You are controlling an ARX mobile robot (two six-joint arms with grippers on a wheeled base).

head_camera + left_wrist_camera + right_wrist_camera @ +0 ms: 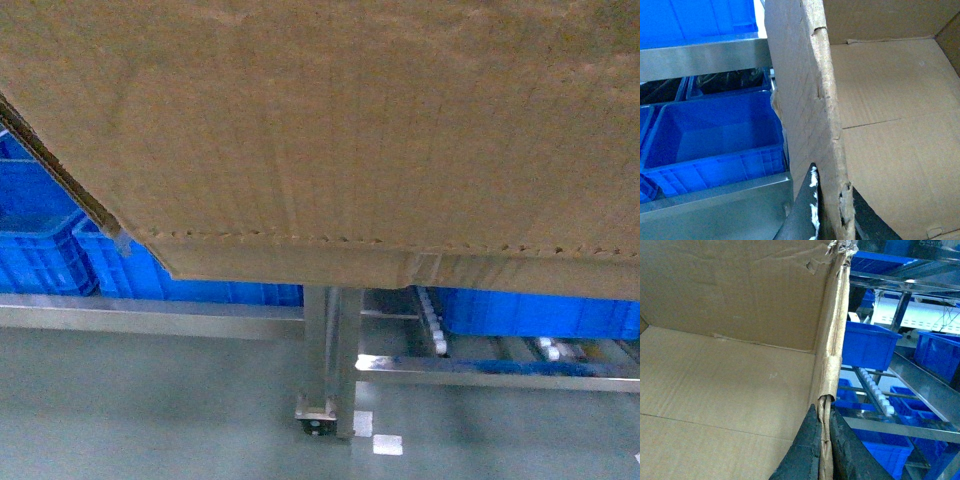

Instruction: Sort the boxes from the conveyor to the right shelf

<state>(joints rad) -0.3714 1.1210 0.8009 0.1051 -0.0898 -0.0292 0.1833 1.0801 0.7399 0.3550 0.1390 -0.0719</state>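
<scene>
A large brown cardboard box (320, 120) fills the top of the head view, hanging above the stainless-steel shelf (330, 340). My left gripper (834, 181) is shut on the box's ragged left wall, with one dark finger (805, 205) outside and the other inside. In the left wrist view the open box interior (890, 125) lies to the right. My right gripper (824, 412) is shut on the box's right wall, whose torn top edge runs upward. The box interior (730, 365) looks empty. The conveyor is out of view, and neither gripper shows in the head view.
Blue plastic crates (40, 230) sit on the shelf tiers below and beside the box, seen also as a crate (715, 130) and a crate (867, 342). White rollers (875, 387) line a rail. A steel post foot (318, 415) stands on the grey-green floor.
</scene>
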